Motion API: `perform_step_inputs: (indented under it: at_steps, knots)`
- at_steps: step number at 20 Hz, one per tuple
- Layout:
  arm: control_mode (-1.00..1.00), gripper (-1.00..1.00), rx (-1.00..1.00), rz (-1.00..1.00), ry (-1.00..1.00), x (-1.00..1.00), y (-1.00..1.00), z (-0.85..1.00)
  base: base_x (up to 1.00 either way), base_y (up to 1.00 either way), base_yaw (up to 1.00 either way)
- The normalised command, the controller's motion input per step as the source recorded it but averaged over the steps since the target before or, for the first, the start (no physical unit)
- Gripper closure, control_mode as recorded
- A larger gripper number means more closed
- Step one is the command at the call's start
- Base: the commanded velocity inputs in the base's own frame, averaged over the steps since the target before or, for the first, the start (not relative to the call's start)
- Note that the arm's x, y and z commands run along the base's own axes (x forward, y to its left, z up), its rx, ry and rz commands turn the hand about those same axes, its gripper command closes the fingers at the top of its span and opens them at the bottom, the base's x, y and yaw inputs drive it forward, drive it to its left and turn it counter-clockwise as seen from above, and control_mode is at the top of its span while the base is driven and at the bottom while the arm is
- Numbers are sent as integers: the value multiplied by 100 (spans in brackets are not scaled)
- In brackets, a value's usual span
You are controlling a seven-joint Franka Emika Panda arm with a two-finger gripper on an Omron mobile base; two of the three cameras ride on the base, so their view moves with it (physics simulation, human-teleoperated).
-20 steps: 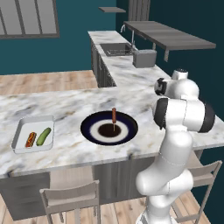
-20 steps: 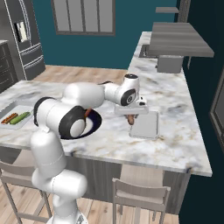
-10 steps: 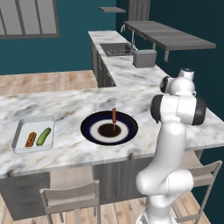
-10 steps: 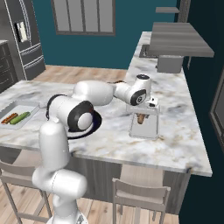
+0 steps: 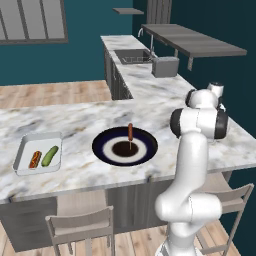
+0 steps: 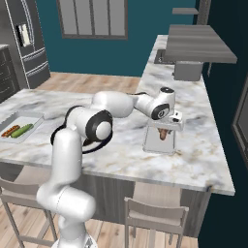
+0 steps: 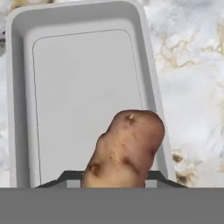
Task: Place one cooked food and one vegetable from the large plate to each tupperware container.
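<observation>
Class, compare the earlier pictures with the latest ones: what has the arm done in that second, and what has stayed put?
The arm has swung further right, carrying the potato held in its gripper to above the empty right tupperware container. The grip has not been released. The large plate with its sausage, and the left tupperware container holding a hot dog and a cucumber, stayed as they were.
</observation>
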Motion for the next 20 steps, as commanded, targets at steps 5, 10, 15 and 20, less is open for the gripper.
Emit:
perform_step_inputs:
  at_steps: [5,10,15,20]
  knots:
    - [-100,100,-1,0,0,2,0,-41,0,0,0]
    - [-100,100,0,0,-3,10,0,-6,0,0,0]
    - [-100,-100,0,0,0,0,11,-1,0,0,0]
    - [-100,-100,0,0,0,0,3,0,0,0,0]
